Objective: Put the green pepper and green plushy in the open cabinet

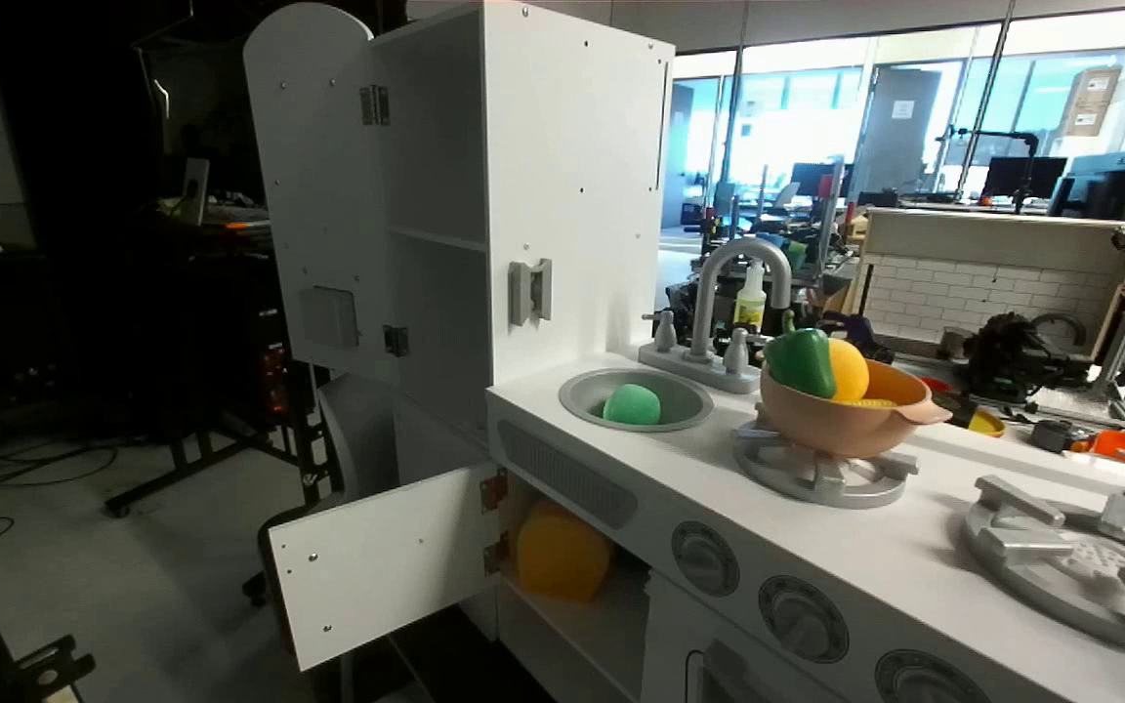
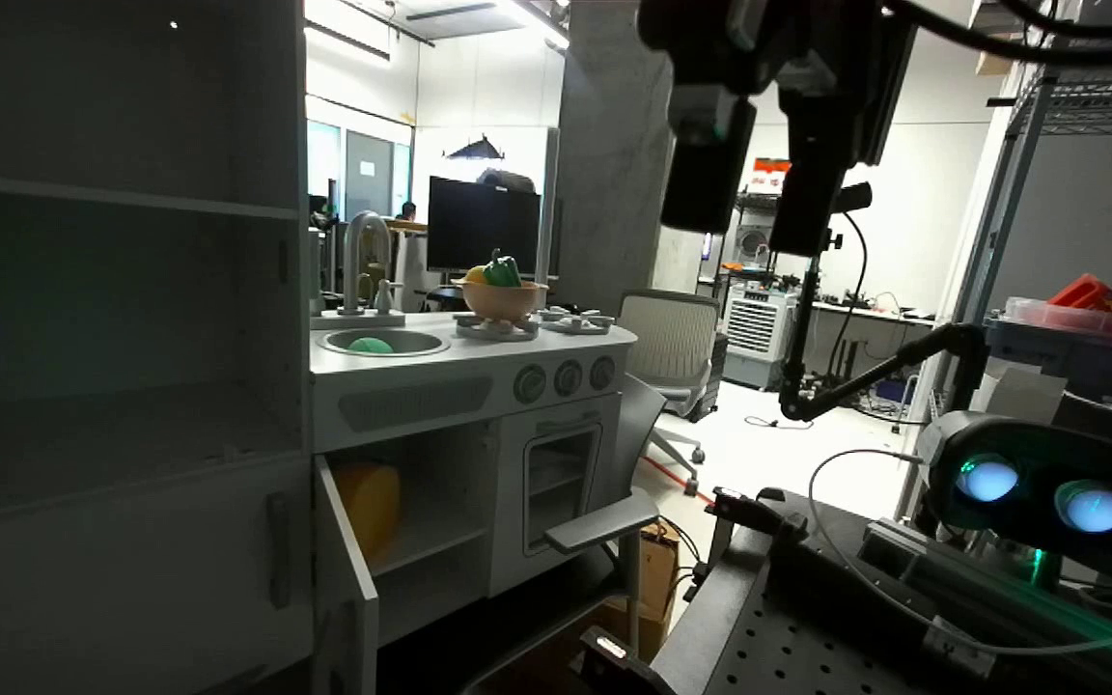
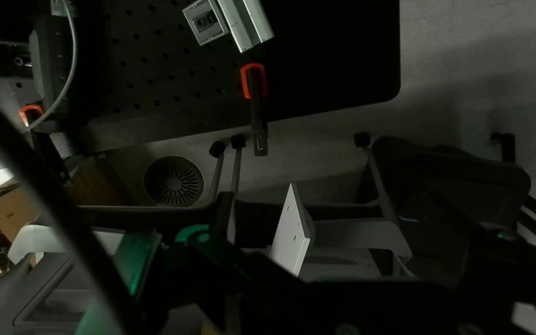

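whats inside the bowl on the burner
The bowl holds the green pepper, a yellow fruit and part of something yellow. Anything deeper is covered by these and the bowl itself, so I can't tell.

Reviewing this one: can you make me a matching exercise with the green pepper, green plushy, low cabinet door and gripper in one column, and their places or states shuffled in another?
Things
1. green pepper
2. green plushy
3. low cabinet door
4. gripper

Places or states
A. swung outward
B. in the toy sink
C. open, holding nothing
D. in the bowl on a burner

Pairs: 1-D; 2-B; 3-A; 4-C
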Available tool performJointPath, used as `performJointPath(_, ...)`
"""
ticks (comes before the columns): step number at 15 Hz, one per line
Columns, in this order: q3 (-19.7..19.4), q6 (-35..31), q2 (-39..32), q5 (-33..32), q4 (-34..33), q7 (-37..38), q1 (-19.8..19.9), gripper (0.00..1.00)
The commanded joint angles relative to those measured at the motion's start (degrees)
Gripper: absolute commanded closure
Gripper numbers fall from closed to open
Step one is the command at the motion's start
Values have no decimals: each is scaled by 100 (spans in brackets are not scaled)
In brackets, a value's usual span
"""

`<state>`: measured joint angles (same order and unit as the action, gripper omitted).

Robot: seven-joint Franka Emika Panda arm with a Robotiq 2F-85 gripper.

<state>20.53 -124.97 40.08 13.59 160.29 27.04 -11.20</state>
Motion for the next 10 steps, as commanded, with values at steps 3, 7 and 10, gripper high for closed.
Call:
performJointPath(3,-414,211,30,-614,-211,-271,422,0)
performJointPath(7,-1049,175,-421,-1415,-793,-815,1225,0)
performJointPath(10,-1455,119,-1096,-1953,-1588,-1169,1787,0)
